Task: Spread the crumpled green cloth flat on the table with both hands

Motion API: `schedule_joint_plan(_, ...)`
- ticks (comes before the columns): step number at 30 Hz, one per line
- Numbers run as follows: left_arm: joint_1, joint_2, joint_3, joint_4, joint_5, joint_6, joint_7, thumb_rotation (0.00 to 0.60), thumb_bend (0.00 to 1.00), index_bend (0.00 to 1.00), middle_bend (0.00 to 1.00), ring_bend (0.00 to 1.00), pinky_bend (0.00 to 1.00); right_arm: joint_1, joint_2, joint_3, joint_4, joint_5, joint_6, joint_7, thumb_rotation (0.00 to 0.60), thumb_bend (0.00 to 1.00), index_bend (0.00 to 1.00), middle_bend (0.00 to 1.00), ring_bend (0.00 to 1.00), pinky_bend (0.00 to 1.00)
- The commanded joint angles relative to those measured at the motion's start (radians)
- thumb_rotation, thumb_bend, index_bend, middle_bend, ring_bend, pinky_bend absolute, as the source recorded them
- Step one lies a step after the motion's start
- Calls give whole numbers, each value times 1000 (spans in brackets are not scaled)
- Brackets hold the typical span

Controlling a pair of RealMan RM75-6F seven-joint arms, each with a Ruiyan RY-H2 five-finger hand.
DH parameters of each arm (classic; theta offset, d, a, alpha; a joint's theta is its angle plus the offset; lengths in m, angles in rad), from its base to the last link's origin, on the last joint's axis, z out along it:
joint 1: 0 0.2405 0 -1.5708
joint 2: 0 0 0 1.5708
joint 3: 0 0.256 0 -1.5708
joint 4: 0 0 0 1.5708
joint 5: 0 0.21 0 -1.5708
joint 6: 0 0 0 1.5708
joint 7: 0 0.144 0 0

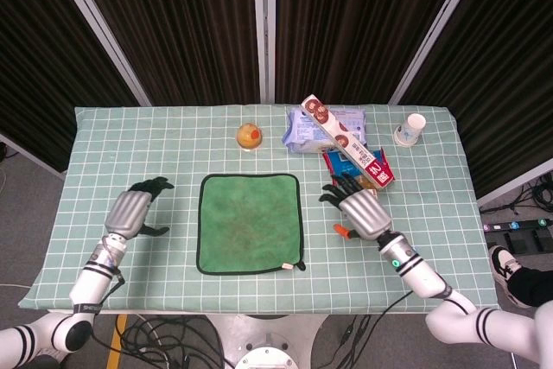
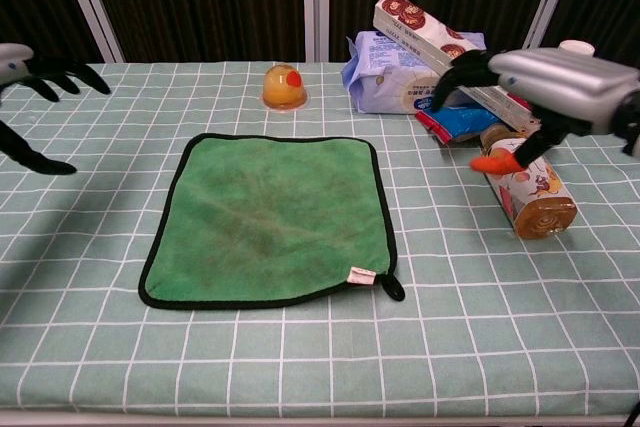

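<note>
Both hands are off the green cloth (image 1: 249, 223), which lies flat and square on the checked tablecloth (image 1: 173, 140) near the table's middle, a small white tag and a black loop at its near right corner. The left hand (image 1: 134, 210) hangs well to the cloth's left, its dark fingers (image 1: 152, 186) spread apart and holding nothing. The right hand (image 1: 356, 204) hovers to the cloth's right, fingers fanned wide and empty, an orange-tipped thumb (image 2: 492, 162) pointing down; in the chest view it sits in front of the snack pile. Behind it are a long biscuit box (image 1: 339, 140), a pale blue tissue pack (image 1: 305, 131), a blue snack packet (image 2: 462, 120) and a bottle (image 2: 533, 194) lying on its side. A jelly cup (image 1: 250, 136) stands beyond the cloth, and a paper cup (image 1: 413, 127) near the far right corner.
</note>
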Motion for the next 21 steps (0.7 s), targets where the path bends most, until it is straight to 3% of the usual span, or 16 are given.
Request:
schedule_joint_plan(1, 56, 27, -23, 13, -45, 81, 22, 600, 108, 291, 256, 200, 226, -94, 90, 5, -77, 50, 91, -44, 600, 192, 294, 198, 77, 0)
schedule_joint_plan(10, 195, 102, 31, -21, 49, 291, 43, 600, 109, 290, 256, 200, 222, -304, 237, -28, -152, 61, 315, -7, 600, 191, 271, 193, 47, 0)
schedule_joint_plan(16, 286, 150, 82, -81, 90, 376, 57, 600, 108, 290, 256, 200, 221, -429, 266, -45, -165, 45, 446, 32, 600, 191, 269, 193, 44, 0)
schedule_joint_plan(21, 346, 153, 100, -121, 146, 473, 87, 600, 107, 291, 256, 200, 221, -509, 285, -56, -164, 58, 491, 82, 600, 191, 266, 193, 41, 0)
